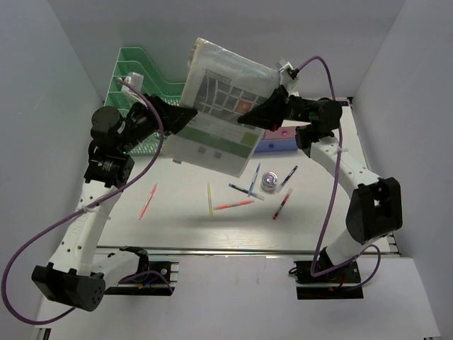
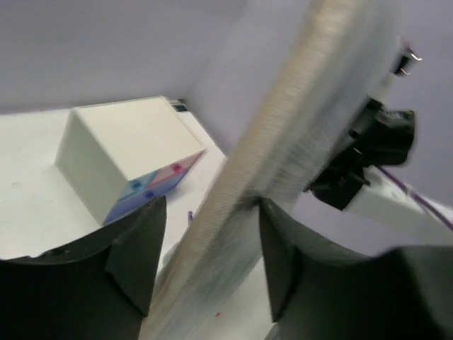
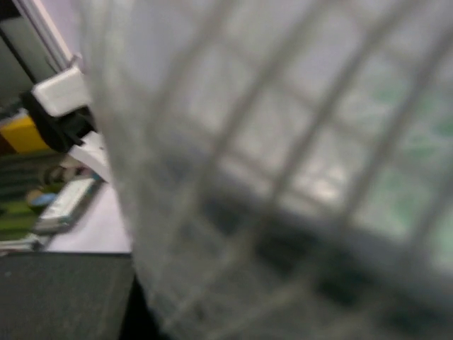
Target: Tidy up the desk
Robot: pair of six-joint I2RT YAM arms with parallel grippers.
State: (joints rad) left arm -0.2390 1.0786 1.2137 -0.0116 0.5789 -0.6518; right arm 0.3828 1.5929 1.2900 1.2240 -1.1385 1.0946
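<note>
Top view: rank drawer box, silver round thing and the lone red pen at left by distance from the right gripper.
1. Drawer box, back right, just beside the right gripper holding the mesh pouch.
2. Silver round thing, middle of the desk.
3. Lone red pen, far left.

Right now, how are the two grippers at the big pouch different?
The left gripper has jaws apart, the pouch edge loose between them; the right gripper is shut on the pouch. The left gripper is at its left edge, the right gripper at its right. Both hang above the desk.
</note>
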